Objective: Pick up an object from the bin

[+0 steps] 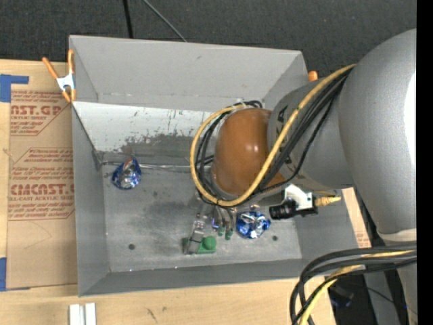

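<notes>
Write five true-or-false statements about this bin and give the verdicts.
1. A green thing lies by the gripper, near the front wall of the bin. True.
2. The left blue wad touches the green thing. False: it lies well apart, at the far left by the back wall.
3. The right blue wad lies just right of the gripper. True.
4. A big heap covers the floor. False: only a few scattered things lie there.
5. The arm enters from the left. False: it comes from the right.

blue shiny lumps (126,174) (252,224): 2 | small green piece (208,244): 1
</notes>
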